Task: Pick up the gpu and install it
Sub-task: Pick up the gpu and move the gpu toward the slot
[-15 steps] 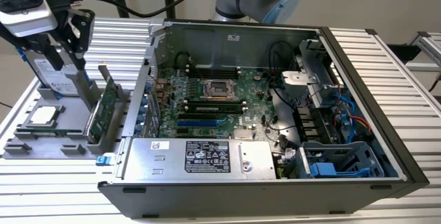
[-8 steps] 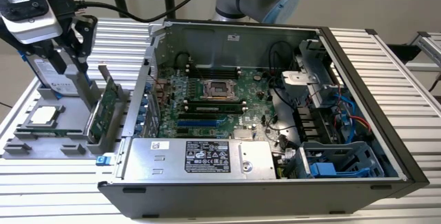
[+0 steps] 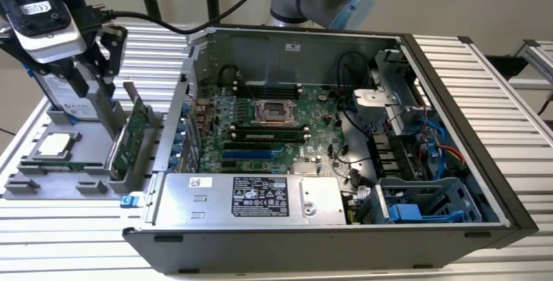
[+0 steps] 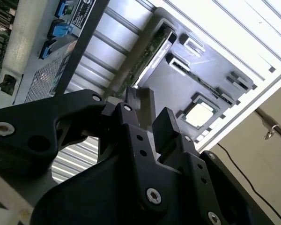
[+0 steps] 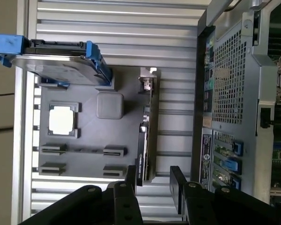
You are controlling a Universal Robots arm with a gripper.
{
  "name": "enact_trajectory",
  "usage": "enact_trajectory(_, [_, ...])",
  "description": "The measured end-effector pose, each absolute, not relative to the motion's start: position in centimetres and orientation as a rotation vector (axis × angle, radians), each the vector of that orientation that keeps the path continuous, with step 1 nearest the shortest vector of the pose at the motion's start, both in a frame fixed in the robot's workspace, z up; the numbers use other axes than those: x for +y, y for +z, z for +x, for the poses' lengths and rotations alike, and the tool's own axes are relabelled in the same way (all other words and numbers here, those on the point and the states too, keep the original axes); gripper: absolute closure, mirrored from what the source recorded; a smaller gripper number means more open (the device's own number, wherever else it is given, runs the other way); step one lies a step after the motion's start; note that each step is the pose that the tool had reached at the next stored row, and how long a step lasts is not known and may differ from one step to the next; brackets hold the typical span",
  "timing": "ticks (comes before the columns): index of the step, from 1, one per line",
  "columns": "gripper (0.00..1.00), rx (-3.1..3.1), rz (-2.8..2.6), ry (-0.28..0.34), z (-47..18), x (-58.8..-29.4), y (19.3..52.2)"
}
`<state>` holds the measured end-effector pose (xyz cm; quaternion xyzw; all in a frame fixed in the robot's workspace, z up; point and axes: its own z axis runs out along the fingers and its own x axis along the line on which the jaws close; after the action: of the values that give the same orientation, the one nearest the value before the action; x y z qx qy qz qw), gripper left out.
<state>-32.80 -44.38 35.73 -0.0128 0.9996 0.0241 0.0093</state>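
1. The gripper (image 5: 154, 183) hangs over the grey tray (image 5: 84, 136) on the slatted surface (image 3: 484, 67). Its jaws are spread and pinch nothing. In the first wrist view, one end of the gpu (image 5: 145, 126) lines up with the gap between them.
2. Tray contents: the gpu stands on edge in a slot along the side nearest the computer case (image 3: 302, 248). The CPU chip (image 5: 62, 118) lies flat in a square recess. The hard drive (image 5: 51, 63), in its blue frame, stands upright at the tray's end.
3. Case contents: the case lies open on its side, with the motherboard (image 3: 320, 125) seated inside and the power supply (image 3: 259, 197) along the near wall.
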Motion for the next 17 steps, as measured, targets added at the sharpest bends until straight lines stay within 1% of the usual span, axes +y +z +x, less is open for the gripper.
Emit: enact_trajectory(17, [0.00, 3.122, -0.040, 0.070, -32.5, -44.3, 33.8])
